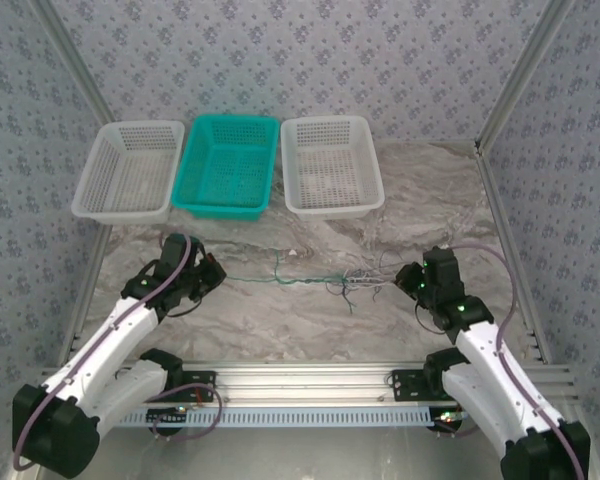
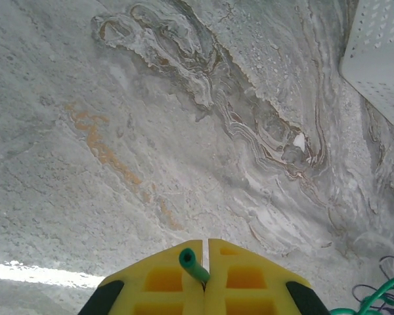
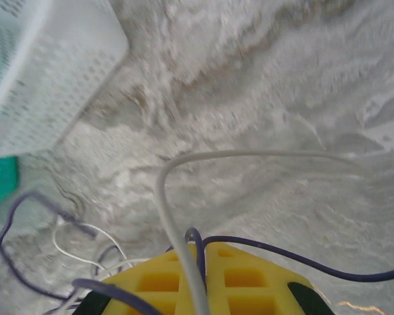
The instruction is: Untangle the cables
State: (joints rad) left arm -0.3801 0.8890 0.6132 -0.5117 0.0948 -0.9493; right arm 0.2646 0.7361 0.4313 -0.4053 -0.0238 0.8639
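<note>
we find the cables (image 1: 352, 282) tangled just in front and right of the teal basket (image 1: 226, 205), left gripper (image 2: 205, 252) jaws clamped on a green cable (image 2: 192, 262) end, right gripper (image 3: 202, 256) jaws clamped on pale and purple cables (image 3: 161, 197)

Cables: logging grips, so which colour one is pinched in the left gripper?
The green cable, its end poking from the left gripper's shut pads; the purple cable and white cable run into the right gripper instead.
</note>
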